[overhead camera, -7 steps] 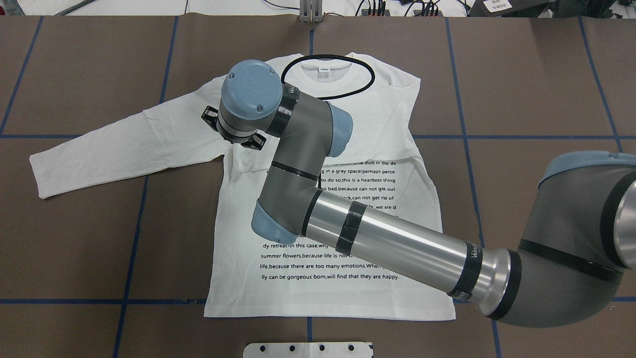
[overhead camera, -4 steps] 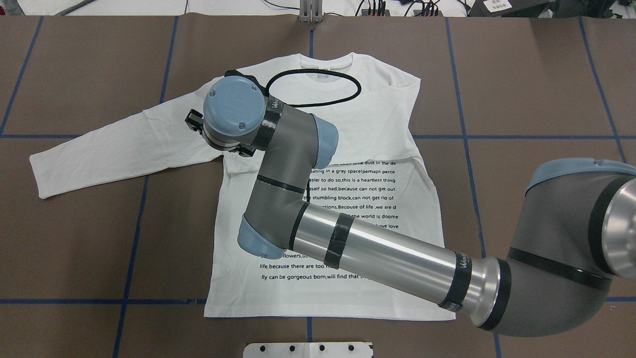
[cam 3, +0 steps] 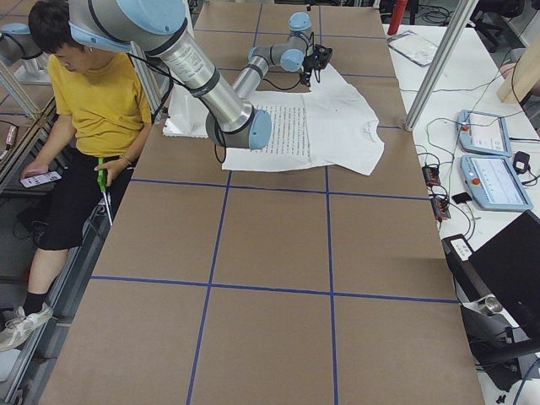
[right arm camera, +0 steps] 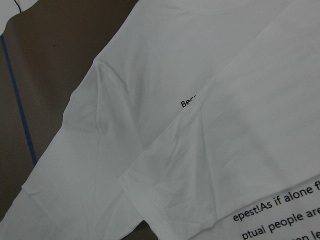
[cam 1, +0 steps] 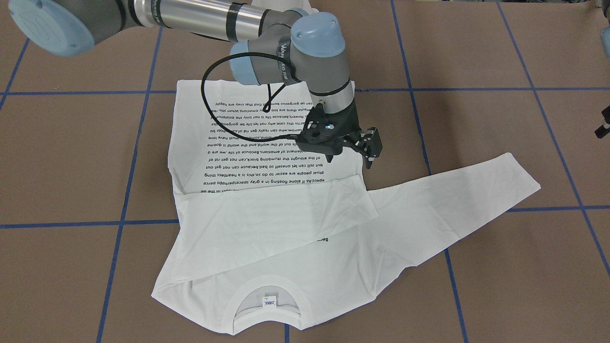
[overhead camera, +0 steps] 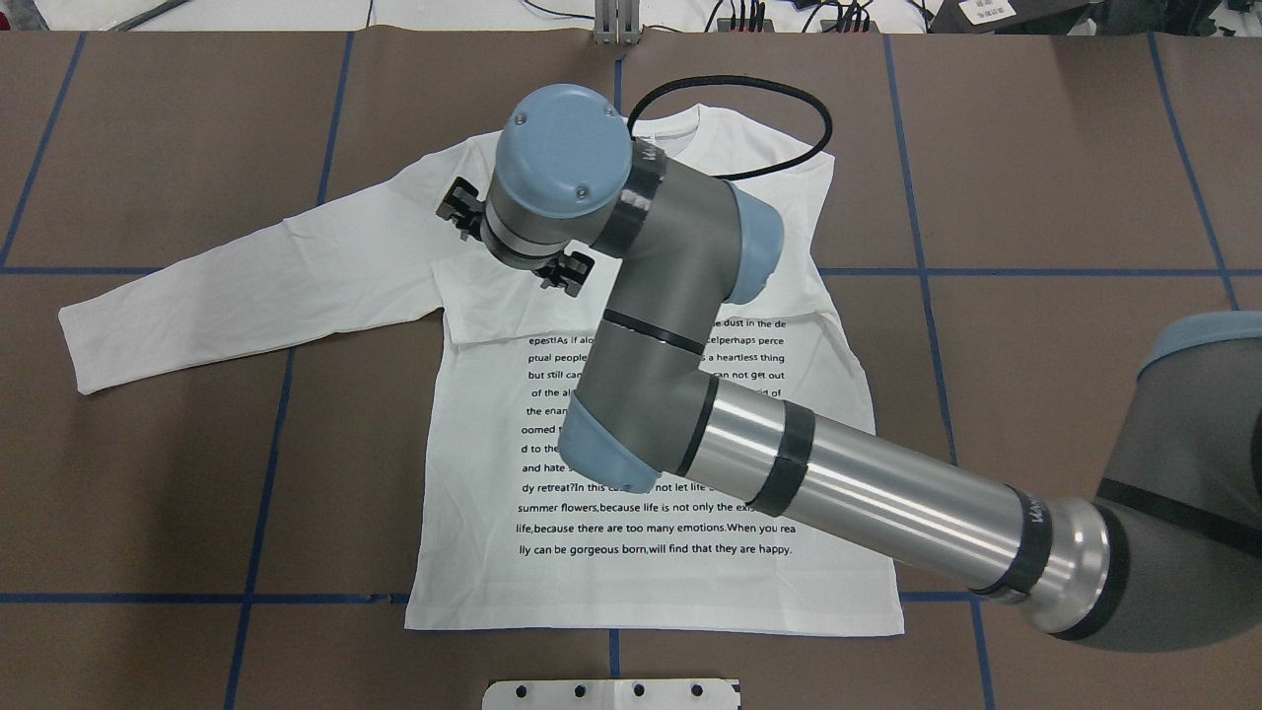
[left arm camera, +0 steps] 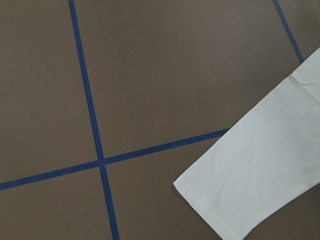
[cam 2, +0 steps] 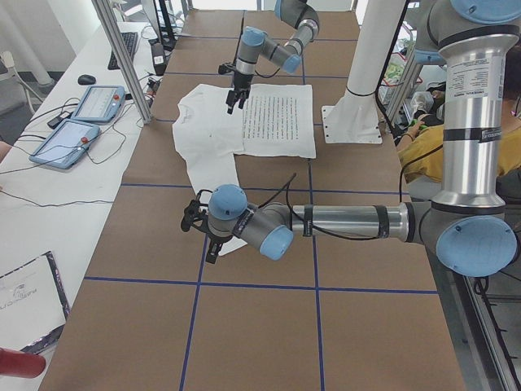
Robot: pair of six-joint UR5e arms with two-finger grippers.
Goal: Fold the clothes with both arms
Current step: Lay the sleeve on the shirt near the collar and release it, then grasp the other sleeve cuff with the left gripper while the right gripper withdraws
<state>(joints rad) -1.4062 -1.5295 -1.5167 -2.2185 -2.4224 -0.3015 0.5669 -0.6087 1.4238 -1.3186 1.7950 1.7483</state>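
Left end effector [cam 2: 203, 239]: just beside the outstretched sleeve's cuff [left arm camera: 250, 190], probably placed to take it next; its fingers are wide apart.
White T-shirt [overhead camera: 473, 562]: flat on the worktop [overhead camera: 148, 493], print up, other sleeve folded across the chest.
Right end effector [cam 1: 352, 159]: spread wide, holding nothing, hovering above that fold's edge.

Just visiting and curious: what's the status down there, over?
Right gripper open, empty, above shirt. Left gripper by outstretched sleeve's cuff, jaws open. Other sleeve folded across chest. Nothing seen blocking.

Blue-taped brown table [overhead camera: 1065, 148]; seated person [cam 3: 97, 105] alongside
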